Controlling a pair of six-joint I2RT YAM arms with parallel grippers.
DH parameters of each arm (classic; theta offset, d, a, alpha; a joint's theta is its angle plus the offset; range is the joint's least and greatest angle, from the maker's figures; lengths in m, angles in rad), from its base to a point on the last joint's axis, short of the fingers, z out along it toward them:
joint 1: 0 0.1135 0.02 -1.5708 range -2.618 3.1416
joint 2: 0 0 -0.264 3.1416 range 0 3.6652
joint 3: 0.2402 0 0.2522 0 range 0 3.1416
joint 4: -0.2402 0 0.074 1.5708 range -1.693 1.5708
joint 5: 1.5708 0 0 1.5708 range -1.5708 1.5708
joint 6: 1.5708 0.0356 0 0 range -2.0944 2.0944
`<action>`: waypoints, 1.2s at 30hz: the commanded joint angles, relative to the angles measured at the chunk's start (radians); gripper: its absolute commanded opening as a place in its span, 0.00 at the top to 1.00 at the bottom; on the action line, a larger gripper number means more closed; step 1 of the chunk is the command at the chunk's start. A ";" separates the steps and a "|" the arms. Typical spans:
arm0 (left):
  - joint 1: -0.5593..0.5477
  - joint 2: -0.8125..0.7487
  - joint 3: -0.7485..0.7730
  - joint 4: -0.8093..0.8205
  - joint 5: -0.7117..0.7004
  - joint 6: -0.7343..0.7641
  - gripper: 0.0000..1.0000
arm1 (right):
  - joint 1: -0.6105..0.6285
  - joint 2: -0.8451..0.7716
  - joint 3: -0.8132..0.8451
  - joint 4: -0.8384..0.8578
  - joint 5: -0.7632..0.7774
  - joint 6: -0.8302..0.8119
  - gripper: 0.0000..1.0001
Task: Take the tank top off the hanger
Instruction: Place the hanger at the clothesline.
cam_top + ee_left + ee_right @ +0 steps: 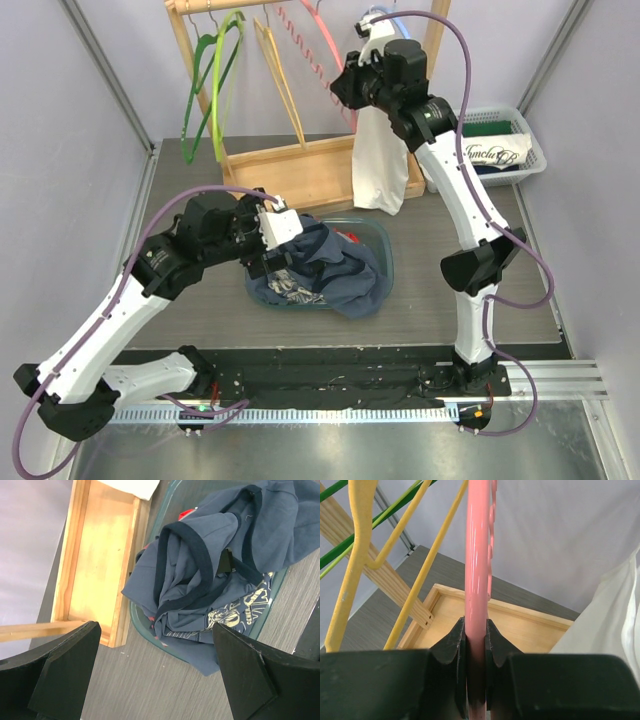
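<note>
A blue tank top (190, 560) with dark trim lies crumpled on other blue clothes in a teal bin (137, 622); in the top view the tank top (335, 260) sits at the table's middle. My left gripper (156, 630) hovers open over the bin's near-left edge, holding nothing; the top view shows the left gripper (265, 262) at the pile's left side. The pink hanger (476, 555) stands bare between the fingers of my right gripper (475, 625), which is shut on its bar. In the top view, the right gripper (345, 85) holds the pink hanger (333, 45) up by the rack.
A wooden rack (290, 165) at the back carries green hangers (215, 70), a yellow hanger (280, 80) and a hanging white garment (378, 160). A white basket (505, 150) with folded clothes stands at the back right.
</note>
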 commanded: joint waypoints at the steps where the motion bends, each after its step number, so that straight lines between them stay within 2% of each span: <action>1: 0.013 -0.001 0.042 0.062 -0.004 -0.054 0.00 | 0.019 0.006 0.042 0.113 0.036 0.012 0.99; 7: 0.027 0.018 0.052 0.119 -0.016 -0.106 0.00 | 0.098 0.033 0.081 0.090 0.099 -0.063 0.99; 13: 0.041 0.019 0.046 0.139 -0.018 -0.120 0.00 | 0.102 0.001 0.059 0.050 0.125 -0.071 0.99; 14: 0.044 0.018 0.044 0.145 -0.020 -0.124 0.00 | 0.102 -0.011 0.046 0.039 0.163 -0.075 0.93; 15: 0.047 0.019 0.042 0.148 -0.020 -0.131 0.00 | 0.101 -0.048 0.036 0.036 0.165 -0.078 0.70; 16: 0.048 0.018 0.039 0.153 -0.020 -0.146 0.00 | 0.101 -0.066 0.027 0.034 0.177 -0.083 0.59; 18: 0.055 0.015 0.039 0.163 -0.021 -0.160 0.00 | 0.099 -0.112 -0.004 0.033 0.191 -0.083 0.43; 21: 0.062 0.010 0.036 0.176 -0.020 -0.186 0.00 | 0.078 -0.198 -0.036 0.031 0.203 -0.106 0.33; 29: 0.091 -0.010 0.036 0.202 0.002 -0.272 0.00 | -0.019 -0.385 -0.148 0.028 0.228 -0.124 0.26; 36: 0.127 -0.024 0.009 0.222 0.057 -0.347 0.00 | -0.140 -0.409 -0.200 0.028 0.192 -0.109 0.24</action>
